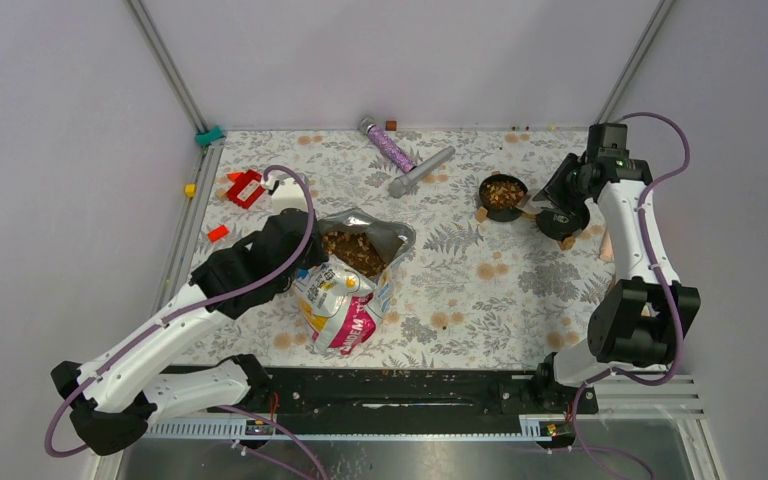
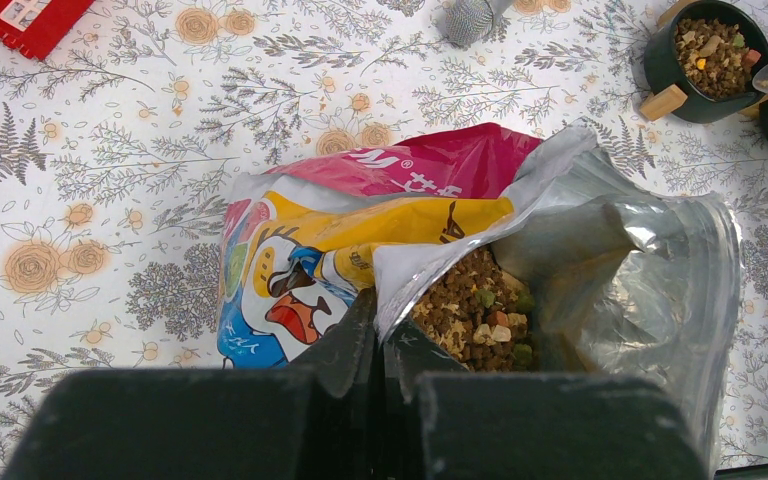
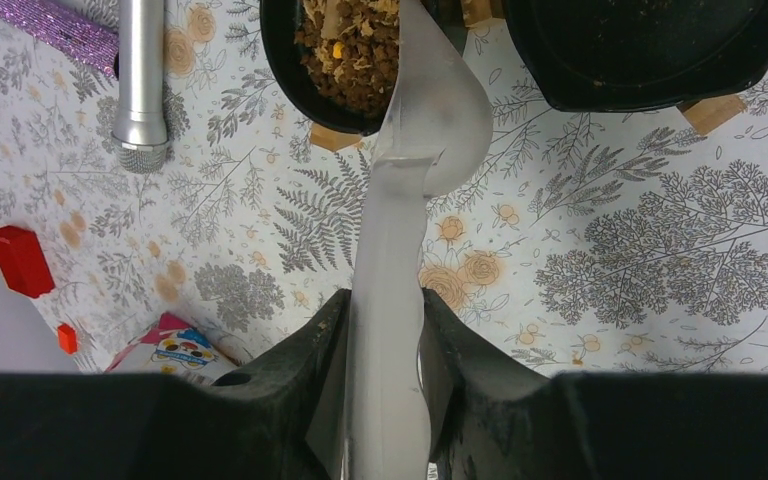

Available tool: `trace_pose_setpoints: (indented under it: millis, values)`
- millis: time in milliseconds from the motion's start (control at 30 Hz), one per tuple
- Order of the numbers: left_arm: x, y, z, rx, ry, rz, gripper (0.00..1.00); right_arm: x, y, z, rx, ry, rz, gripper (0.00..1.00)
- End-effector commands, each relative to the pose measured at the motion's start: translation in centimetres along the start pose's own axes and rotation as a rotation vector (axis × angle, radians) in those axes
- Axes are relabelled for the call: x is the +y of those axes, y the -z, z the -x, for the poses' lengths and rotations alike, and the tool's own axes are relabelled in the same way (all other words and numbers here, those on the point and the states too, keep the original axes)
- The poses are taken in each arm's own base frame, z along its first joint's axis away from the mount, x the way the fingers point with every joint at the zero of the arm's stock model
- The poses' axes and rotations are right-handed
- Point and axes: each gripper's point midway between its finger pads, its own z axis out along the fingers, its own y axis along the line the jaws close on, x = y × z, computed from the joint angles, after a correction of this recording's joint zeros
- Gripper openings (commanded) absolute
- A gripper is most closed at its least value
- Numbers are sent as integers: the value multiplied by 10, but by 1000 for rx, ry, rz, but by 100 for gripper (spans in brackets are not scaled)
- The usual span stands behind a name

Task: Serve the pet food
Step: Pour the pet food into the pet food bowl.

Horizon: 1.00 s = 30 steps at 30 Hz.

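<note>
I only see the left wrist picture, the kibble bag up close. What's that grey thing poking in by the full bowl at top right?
Observer: A grey scoop, held in the right gripper, its head over the filled bowl.
Operator: And the other black bowl, cut off at my edge?
Observer: That second bowl looks empty inside.
Operator: Anything beyond the silver microphone?
Observer: A purple glitter tube lying beside it.

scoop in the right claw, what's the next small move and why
Probably swing the scoop over to the bag: its tip sits over a bowl already full of kibble, the second bowl looks empty, and the left claw pinches the bag open.
</note>
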Motion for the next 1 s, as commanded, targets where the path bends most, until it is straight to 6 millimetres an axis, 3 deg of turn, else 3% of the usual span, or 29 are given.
trace_pose_setpoints:
  millis: [0, 167, 333, 533, 800, 967]
  values:
    - [-18, 14, 32, -104, 92, -99, 0, 12, 9, 8, -43, 78, 25, 0]
    - [-18, 14, 32, -106, 91, -101, 0, 19, 16, 9, -93, 150, 15, 0]
    - [-16, 16, 34, -115, 94, -100, 0, 14, 36, 17, -193, 195, -36, 0]
    - [-15, 15, 35, -123, 79, -95, 0, 22, 65, 11, -206, 184, 6, 0]
    - [-17, 17, 35, -119, 81, -108, 0, 46, 110, -29, -150, 101, 203, 0]
    - [-19, 16, 33, -111, 78, -115, 0, 84, 136, -57, -86, 46, 485, 0]
